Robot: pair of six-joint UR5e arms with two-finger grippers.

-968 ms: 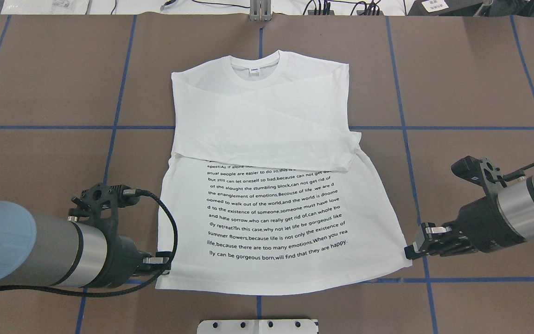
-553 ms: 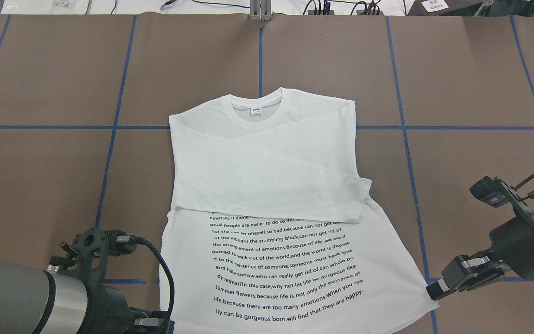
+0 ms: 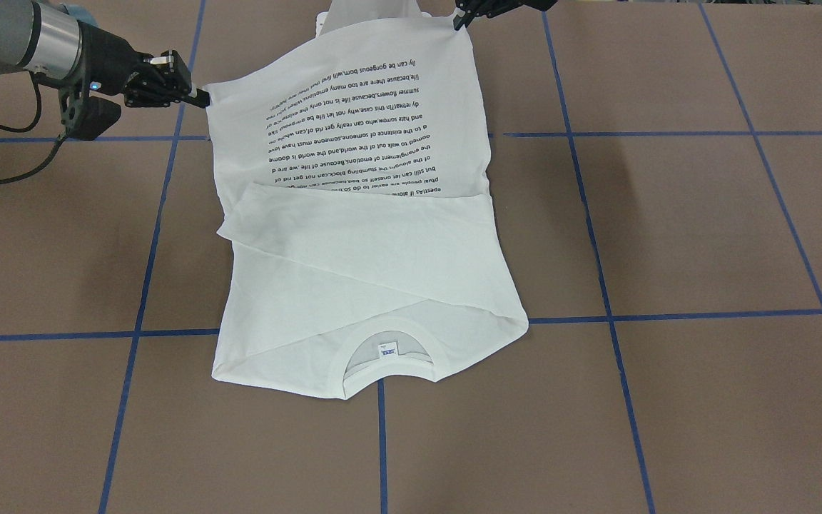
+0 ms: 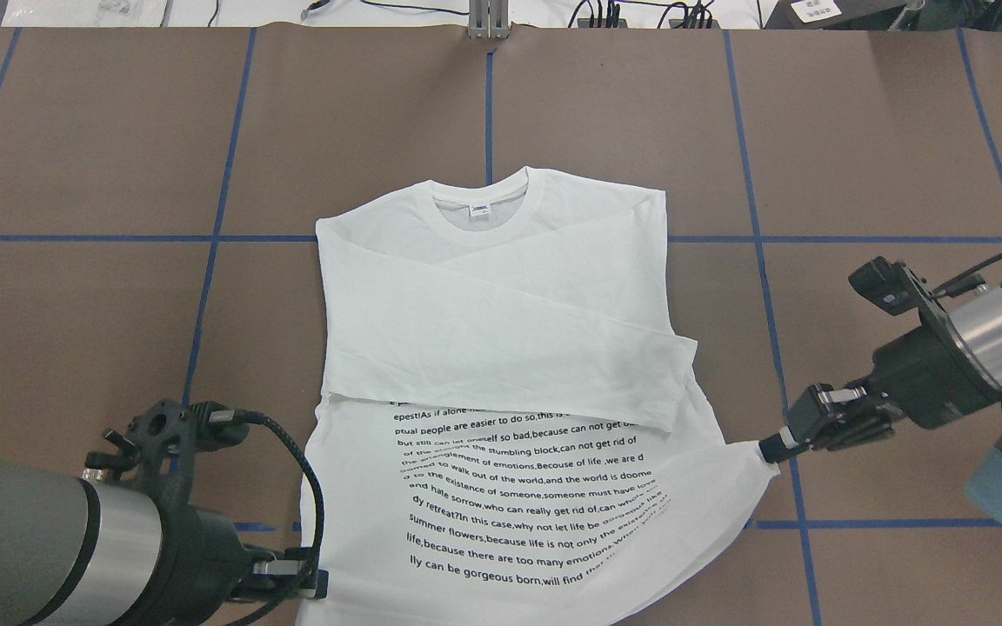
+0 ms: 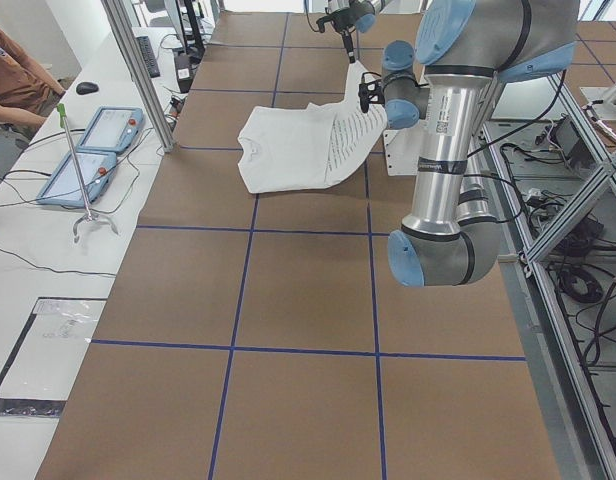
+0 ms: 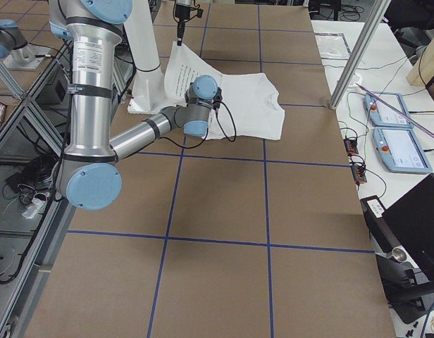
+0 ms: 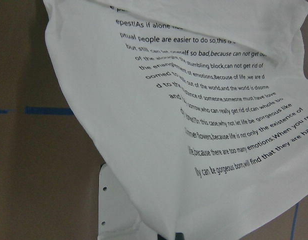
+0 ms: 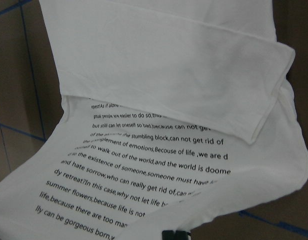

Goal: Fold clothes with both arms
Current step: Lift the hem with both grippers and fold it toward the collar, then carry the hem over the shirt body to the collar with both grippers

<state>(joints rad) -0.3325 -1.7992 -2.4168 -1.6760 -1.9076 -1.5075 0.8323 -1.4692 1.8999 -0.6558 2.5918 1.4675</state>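
**Both arms at the hem.** You see the shirt (image 4: 501,296), white, lying printed side up on the brown bench (image 4: 858,130). Its collar (image 4: 536,193) is on the side far from the robot, with the neck label (image 4: 478,209) showing. Both sleeves (image 4: 510,348) are folded across the chest, one over the other, and their lower edge covers the top line of the black text block (image 4: 527,504). The left arm (image 4: 75,556) has its jaws clenched on the hem corner on its own side. The right arm (image 4: 971,348) has its jaws clenched on the opposite hem corner. Both corners are off the bench, so the printed lower half slopes up toward the robot while the collar half lies flat. Blue tape lines (image 4: 223,200) cross the bench.
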